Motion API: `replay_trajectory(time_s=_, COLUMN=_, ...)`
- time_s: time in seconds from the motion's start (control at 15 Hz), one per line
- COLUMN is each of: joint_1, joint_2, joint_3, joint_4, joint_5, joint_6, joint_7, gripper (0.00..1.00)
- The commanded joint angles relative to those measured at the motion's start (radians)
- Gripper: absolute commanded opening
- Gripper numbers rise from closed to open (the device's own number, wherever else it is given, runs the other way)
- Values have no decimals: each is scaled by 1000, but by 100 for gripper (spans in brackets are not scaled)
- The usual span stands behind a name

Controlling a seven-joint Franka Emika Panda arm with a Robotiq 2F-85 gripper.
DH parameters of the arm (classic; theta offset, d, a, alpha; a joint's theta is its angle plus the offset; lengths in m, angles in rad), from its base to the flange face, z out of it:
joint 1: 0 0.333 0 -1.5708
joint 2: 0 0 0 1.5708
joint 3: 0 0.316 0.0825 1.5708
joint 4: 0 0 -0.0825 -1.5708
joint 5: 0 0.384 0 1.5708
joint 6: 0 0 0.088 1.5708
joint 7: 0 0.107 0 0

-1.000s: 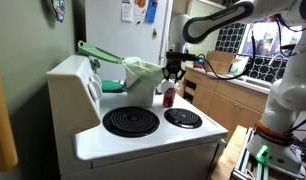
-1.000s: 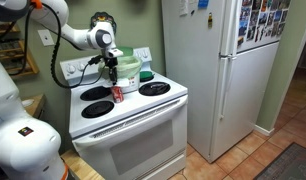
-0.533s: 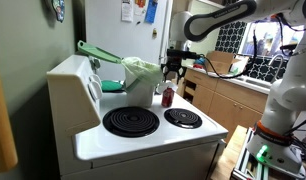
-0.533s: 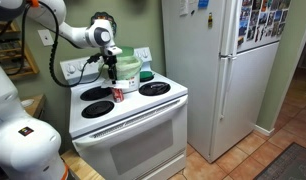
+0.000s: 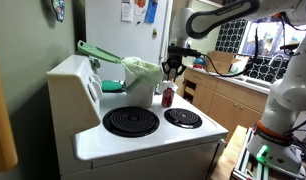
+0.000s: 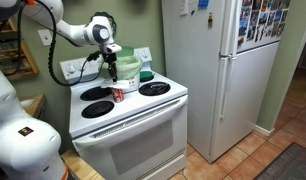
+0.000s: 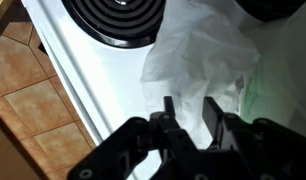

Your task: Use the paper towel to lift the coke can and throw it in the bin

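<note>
The red coke can (image 5: pixel 169 98) stands on the white stove top between the burners, next to the bin (image 5: pixel 141 74), whose pale green bag is bunched over the rim. Both show in both exterior views: the can (image 6: pixel 117 94) and the bin (image 6: pixel 129 68). My gripper (image 5: pixel 172 68) hangs just above the can (image 6: pixel 111 68). In the wrist view my gripper (image 7: pixel 190 112) has its fingers apart, nothing between them. The crumpled white paper towel (image 7: pixel 198 55) lies below it and hides the can there.
Black coil burners (image 5: pixel 130 121) sit on the stove top (image 5: pixel 143 145); one shows in the wrist view (image 7: pixel 118 20). A darker green flat piece (image 5: pixel 98 52) leans behind the bin. A fridge (image 6: pixel 218 70) stands beside the stove. Counter and cabinets (image 5: pixel 228 95) stand behind.
My gripper has risen slightly above the can. The can and bin have not moved.
</note>
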Motion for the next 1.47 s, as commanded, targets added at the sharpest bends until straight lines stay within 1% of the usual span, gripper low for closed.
replay_trajectory(time_s=0.0, joint_1=1, joint_2=-23, joint_3=0, joint_4=-36, joint_5=-9, joint_6=63, joint_7=-6, gripper=6)
replay_trajectory(time_s=0.07, joint_1=2, joint_2=-24, joint_3=-1, joint_4=-38, joint_5=-2, joint_6=74, joint_7=-11, gripper=1)
replay_trajectory(time_s=0.13, joint_1=1, joint_2=-26, joint_3=0, joint_4=-44, joint_5=-8, joint_6=85, joint_7=-11, gripper=0)
replay_trajectory(time_s=0.27, joint_1=3, joint_2=-23, joint_3=0, joint_4=-55, joint_5=0, joint_6=94, joint_7=-15, gripper=0)
replay_trajectory(time_s=0.33, joint_1=4, joint_2=-20, joint_3=-2, joint_4=-54, joint_5=17, joint_6=81, joint_7=-19, gripper=0)
replay_trajectory(time_s=0.47, joint_1=2, joint_2=-17, joint_3=-2, joint_4=-52, joint_5=16, joint_6=50, joint_7=-6, gripper=0)
replay_trajectory(time_s=0.6, joint_1=0, joint_2=-14, joint_3=-2, joint_4=-61, joint_5=3, joint_6=59, joint_7=-1, gripper=0)
replay_trajectory(time_s=0.73, joint_1=1, joint_2=-3, joint_3=-6, joint_4=-70, joint_5=24, joint_6=80, joint_7=-28, gripper=0)
replay_trajectory(time_s=0.87, joint_1=0, joint_2=8, joint_3=-7, joint_4=-74, joint_5=24, joint_6=92, joint_7=-28, gripper=0)
replay_trajectory(time_s=1.2, joint_1=4, joint_2=30, joint_3=-9, joint_4=-75, joint_5=30, joint_6=159, joint_7=-49, gripper=0)
replay_trajectory(time_s=1.4, joint_1=1, joint_2=51, joint_3=-9, joint_4=-65, joint_5=20, joint_6=123, joint_7=-40, gripper=0)
